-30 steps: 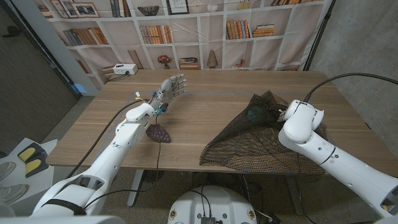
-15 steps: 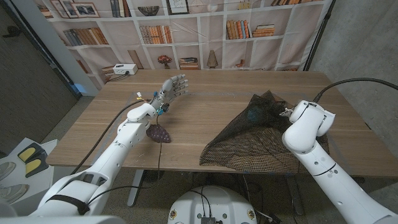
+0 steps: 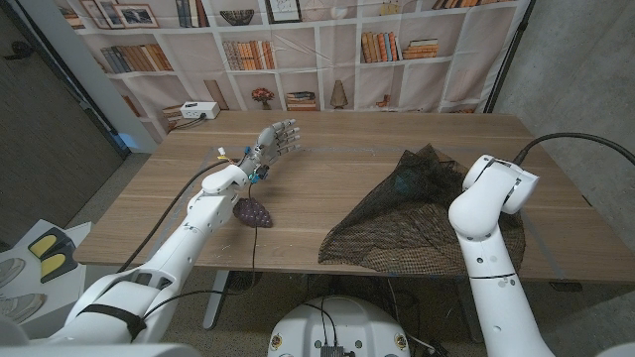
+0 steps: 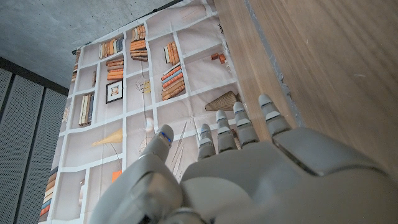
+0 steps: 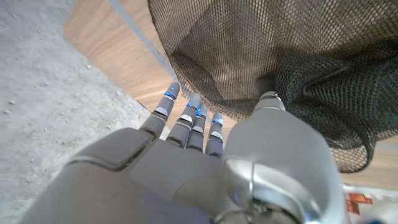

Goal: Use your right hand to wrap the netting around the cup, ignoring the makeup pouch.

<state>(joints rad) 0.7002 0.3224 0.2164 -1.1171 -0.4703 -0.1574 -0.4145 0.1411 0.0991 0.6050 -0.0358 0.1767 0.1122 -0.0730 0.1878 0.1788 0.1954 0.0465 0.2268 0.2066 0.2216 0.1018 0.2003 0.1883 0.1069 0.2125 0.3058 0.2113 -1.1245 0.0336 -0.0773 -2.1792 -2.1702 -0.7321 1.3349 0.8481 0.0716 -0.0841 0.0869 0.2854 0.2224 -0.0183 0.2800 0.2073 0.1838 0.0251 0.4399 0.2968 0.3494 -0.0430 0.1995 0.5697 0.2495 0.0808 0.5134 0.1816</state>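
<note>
One dark netting (image 3: 412, 223) covers the right half of the tabletop (image 3: 327, 178), and we take it as our landmark. It lies spread in a rough triangle, its widest edge toward the tabletop's near rim and its peak farther back. Under that peak we see a bluish-green shape, the cup (image 3: 404, 184), draped by the mesh; we cannot tell whether it stands upright. In the right wrist view the netting (image 5: 261, 56) hangs in folds, bunched thicker on one side.

Our right hand (image 5: 193, 162) is seen from behind in the right wrist view, its fingers (image 5: 186, 121) stretched out side by side toward the mesh with nothing in them; the fingertips end just short of the netting's edge. In the head view the right forearm rises over the netting's right side.

Well apart from the netting, across the tabletop, lies a small dark purple makeup pouch (image 3: 254, 212). Our left hand (image 3: 275, 138) hovers beyond it, fingers extended and spread, empty.
</note>
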